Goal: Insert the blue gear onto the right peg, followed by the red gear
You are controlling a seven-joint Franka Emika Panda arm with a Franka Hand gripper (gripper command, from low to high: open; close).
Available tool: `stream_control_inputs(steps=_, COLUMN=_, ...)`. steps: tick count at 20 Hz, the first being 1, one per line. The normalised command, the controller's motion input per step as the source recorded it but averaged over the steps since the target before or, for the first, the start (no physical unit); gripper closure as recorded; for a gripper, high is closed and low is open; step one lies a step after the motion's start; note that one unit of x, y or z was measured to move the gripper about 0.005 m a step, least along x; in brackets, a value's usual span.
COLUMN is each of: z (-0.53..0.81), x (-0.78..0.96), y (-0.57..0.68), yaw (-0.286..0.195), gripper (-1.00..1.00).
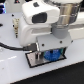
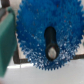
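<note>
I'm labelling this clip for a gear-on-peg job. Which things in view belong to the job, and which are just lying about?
Belongs to the job:
- blue gear, under the gripper
- peg, showing through the gear's centre hole
- grey plate that bears the peg

Just lying about:
- black cable across the white table

The red gear is not in view.

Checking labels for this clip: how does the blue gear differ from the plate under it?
The blue gear is round; the plate is rectangular. The gear is bright blue, the plate grey with a black frame. The gear has a toothed rim; the plate's edges are straight. Both are flat.
</note>
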Motion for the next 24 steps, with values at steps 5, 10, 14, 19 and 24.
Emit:
stream_control_inputs(steps=5, z=0.38, x=-0.19, y=0.11, yaw=0.0, gripper=-1.0)
stream_control_inputs(steps=10, z=0.25, x=-0.41, y=0.19, yaw=0.0, gripper=-1.0)
stream_control_inputs(steps=14, z=0.19, x=-0.34, y=0.4, yaw=0.0, gripper=-1.0)
stream_control_inputs(steps=19, z=0.08, x=-0.41, y=0.4, yaw=0.0, gripper=-1.0)
stream_control_inputs(steps=24, z=0.04, x=-0.48, y=0.49, yaw=0.0, gripper=-1.0)
